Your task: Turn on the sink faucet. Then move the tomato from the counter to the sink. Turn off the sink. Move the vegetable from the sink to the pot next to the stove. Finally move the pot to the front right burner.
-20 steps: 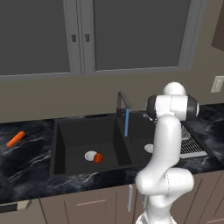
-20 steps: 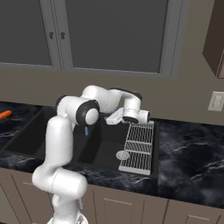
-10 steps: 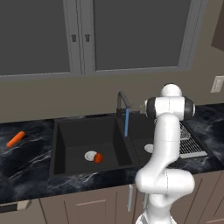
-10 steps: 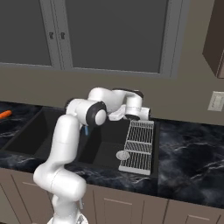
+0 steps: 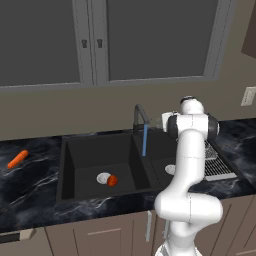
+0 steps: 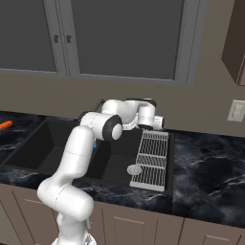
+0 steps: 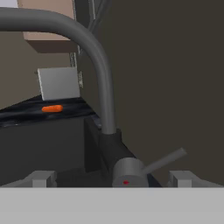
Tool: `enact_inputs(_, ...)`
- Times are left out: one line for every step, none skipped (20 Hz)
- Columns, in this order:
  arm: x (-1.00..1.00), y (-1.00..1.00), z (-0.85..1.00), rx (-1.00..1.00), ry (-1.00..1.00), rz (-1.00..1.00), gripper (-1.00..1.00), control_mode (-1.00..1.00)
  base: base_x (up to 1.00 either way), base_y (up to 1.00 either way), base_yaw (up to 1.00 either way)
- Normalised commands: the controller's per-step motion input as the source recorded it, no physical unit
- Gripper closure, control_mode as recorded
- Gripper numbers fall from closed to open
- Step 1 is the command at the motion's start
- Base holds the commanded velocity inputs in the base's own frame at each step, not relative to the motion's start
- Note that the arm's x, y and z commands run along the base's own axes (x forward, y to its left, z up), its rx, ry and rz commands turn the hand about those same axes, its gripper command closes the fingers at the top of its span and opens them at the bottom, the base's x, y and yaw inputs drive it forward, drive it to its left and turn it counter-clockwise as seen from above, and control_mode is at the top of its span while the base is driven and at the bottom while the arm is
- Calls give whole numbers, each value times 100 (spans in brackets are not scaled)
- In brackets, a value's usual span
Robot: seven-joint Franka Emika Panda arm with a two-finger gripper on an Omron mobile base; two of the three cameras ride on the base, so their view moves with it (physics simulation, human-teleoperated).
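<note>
Spread claw (image 7: 113,178) is straddling the thin dark metal faucet (image 7: 94,57) base, lower centre; its stiff grey lever (image 7: 162,161) likely needs a firm sideways push.

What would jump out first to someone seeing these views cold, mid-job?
A blue stream of water runs from the sink faucet into the black sink, where the red-orange tomato sits by the left basin's silver drain. The white arm reaches to the right side of the faucet, its open gripper up against the faucet's base and lever. An orange carrot lies far left on the counter.
</note>
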Motion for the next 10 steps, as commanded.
enact_inputs(41, 2, -12, 0, 0, 1, -100, -100, 0, 0, 0)
enact_inputs(41, 1, -11, 0, 0, 1, -100, -100, 0, 0, 0)
enact_inputs(37, 0, -10, 0, 0, 1, -100, -100, 0, 0, 0)
enact_inputs(36, 4, -7, 0, 0, 1, -100, -100, 0, 0, 0)
enact_inputs(27, 9, -3, 0, 0, 2, -100, -100, 0, 0, 0)
enact_inputs(19, 18, -2, 0, 0, 3, -100, -100, 0, 0, 0)
enact_inputs(17, 26, 0, 0, 0, 4, -100, -100, 0, 0, 0)
enact_inputs(17, 28, -1, 0, 0, 4, -100, -100, 0, 0, 0)
enact_inputs(19, 27, -1, 0, 0, 4, -100, -100, 0, 0, 0)
enact_inputs(21, 27, -2, 0, 0, 4, -100, -100, 0, 0, 0)
